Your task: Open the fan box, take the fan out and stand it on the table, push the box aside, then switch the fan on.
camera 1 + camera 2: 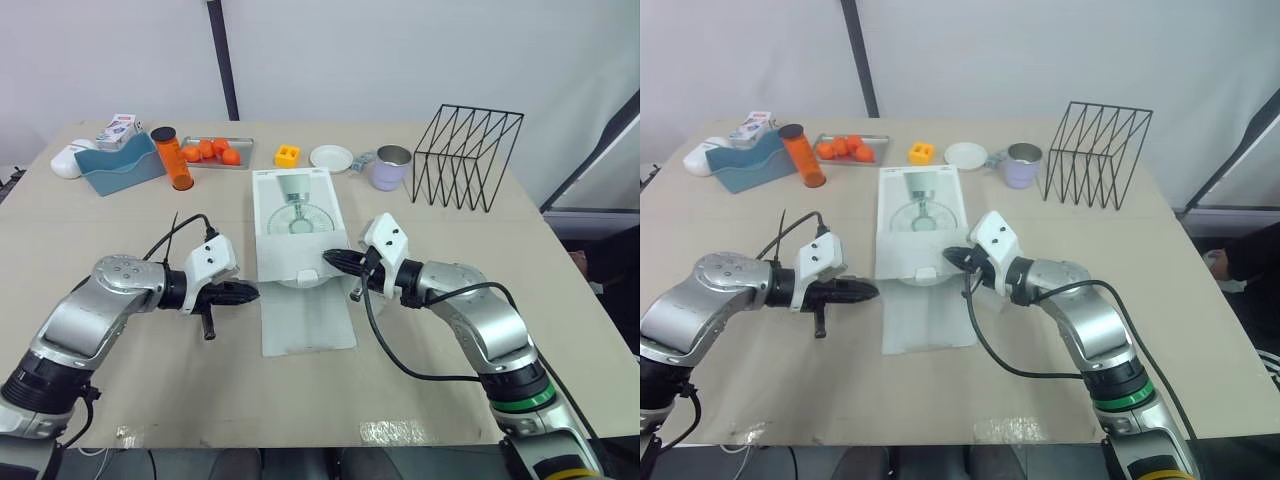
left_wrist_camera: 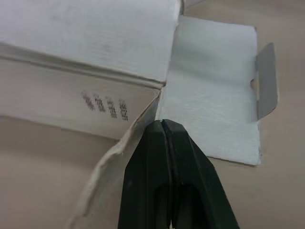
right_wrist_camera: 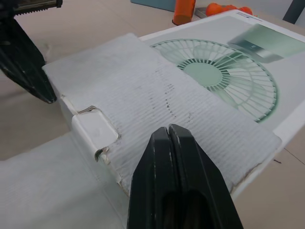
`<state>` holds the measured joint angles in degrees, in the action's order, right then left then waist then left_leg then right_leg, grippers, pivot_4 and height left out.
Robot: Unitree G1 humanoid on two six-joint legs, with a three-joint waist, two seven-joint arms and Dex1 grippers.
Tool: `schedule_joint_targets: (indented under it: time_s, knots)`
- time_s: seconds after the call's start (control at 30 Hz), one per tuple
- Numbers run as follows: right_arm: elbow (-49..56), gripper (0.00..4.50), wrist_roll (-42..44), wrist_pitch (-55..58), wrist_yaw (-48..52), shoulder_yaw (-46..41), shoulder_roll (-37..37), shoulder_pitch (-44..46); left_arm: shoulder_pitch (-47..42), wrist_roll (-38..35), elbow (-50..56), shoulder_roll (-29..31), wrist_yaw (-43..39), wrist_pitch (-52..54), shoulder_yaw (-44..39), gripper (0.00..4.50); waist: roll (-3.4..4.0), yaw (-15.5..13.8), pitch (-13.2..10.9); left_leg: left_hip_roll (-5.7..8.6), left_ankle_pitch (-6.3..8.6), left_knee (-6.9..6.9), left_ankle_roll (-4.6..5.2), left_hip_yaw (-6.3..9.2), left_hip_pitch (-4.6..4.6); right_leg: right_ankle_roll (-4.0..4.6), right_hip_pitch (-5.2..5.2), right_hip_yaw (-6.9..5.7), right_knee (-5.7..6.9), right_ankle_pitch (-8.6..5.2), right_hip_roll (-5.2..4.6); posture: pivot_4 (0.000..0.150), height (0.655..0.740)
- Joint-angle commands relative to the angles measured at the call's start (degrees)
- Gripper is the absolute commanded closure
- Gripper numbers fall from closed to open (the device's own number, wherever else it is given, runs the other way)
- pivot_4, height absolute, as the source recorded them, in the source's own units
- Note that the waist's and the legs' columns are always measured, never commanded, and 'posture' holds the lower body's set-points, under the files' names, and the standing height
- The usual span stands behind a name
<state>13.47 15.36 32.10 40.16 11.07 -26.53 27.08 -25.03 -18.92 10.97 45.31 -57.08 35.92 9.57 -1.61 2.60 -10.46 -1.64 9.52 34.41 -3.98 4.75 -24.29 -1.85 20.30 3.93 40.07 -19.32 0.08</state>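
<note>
The fan box lies flat in the middle of the table, its printed fan picture facing up. Its near flap is folded out toward the robot and rests flat on the tabletop.

Both arms are bent at the elbow, with the forearms low over the table and angled inward toward the box's near end. The left gripper is level and points right, its two black fingers pressed together on nothing. Its tip is just beside the box's near left corner, where the flap meets the side wall. The right gripper points left over the near right part of the box top. Its fingers are also pressed together and empty, and whether they touch the cardboard cannot be told.

Along the far edge stand an orange bottle, a tray of oranges, a yellow block, a lilac mug and a black wire rack.
</note>
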Motion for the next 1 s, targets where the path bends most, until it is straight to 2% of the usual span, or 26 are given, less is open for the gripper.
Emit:
schedule_joint_targets:
  time_s: [0.03,0.27,0.73,1.0]
  knots:
    - [0.0,4.48,-0.4,0.7,0.3,0.0,-0.4,-0.2,-1.5,2.3,-2.9,-2.1,5.8,-1.8,-3.6,4.5,-0.01,-0.1,0.0,0.01,0.0,0.01,0.0,0.01,-0.02,0.0,0.0,-0.01,0.0,0.0,0.0,0.15,0.74]
    - [1.4,4.48,0.0,1.7,0.2,-0.2,-0.5,-0.1,-1.2,3.2,-4.8,-9.3,14.6,-2.6,-6.7,4.5,-0.01,0.0,0.0,0.02,0.0,0.0,0.0,0.02,-0.05,-0.01,0.01,-0.02,0.0,0.0,-0.03,0.15,0.74]
    - [2.0,4.48,0.2,2.9,0.0,-0.1,-0.1,0.2,0.1,4.0,-6.3,-16.3,20.7,-4.9,-6.8,4.5,-0.02,0.0,0.0,0.03,0.0,0.0,0.0,0.01,-0.04,0.0,0.01,-0.02,0.0,0.0,-0.04,0.15,0.74]
    - [1.9,4.48,0.2,3.3,-0.3,0.0,0.4,0.4,1.5,1.7,-4.6,-20.4,22.7,-5.0,-9.5,4.5,-0.02,0.0,0.0,0.05,-0.01,0.0,-0.01,0.02,-0.04,0.0,0.0,-0.03,0.0,0.01,-0.06,0.15,0.74]
